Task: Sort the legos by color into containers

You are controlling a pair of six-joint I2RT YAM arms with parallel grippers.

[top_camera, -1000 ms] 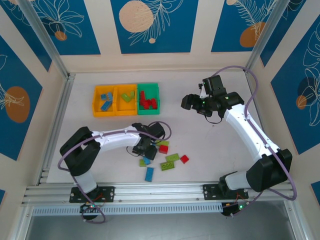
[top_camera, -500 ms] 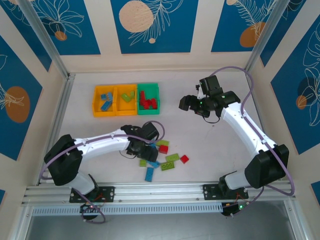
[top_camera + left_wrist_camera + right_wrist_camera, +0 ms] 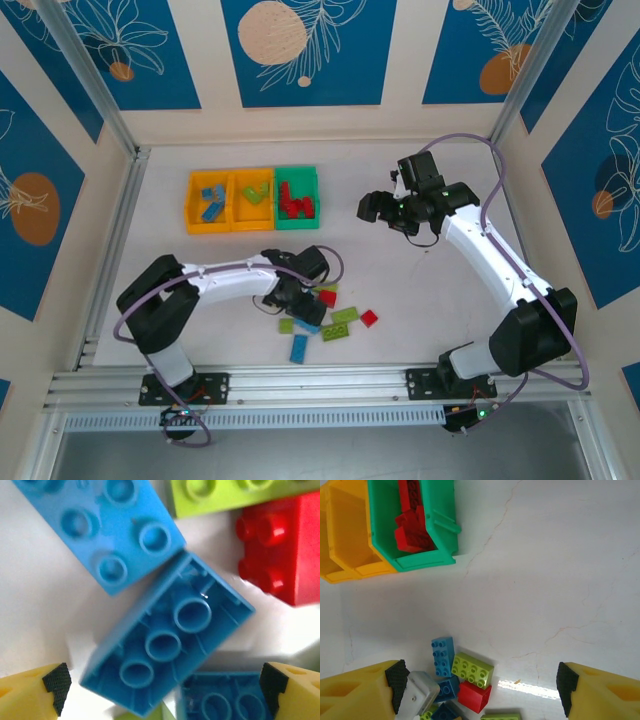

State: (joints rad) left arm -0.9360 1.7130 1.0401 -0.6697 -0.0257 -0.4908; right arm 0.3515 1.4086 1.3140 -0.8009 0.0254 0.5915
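White table point(image 3: 400, 280); loose legos point(image 3: 341, 318); containers point(image 3: 231, 200).

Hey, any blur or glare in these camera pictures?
Left wrist view: very close, soft focus, the red brick at the right edge blurriest, a small glint on the upturned blue brick. Right wrist view: sharp, with a bright glare streak on the table near the upper lime brick. Top external view: even light, soft shadows.

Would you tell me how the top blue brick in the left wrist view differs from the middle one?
The top blue brick lies studs up; the middle blue brick lies overturned, its hollow underside showing. The top brick looks lighter blue than the middle brick. Both are blue legos.
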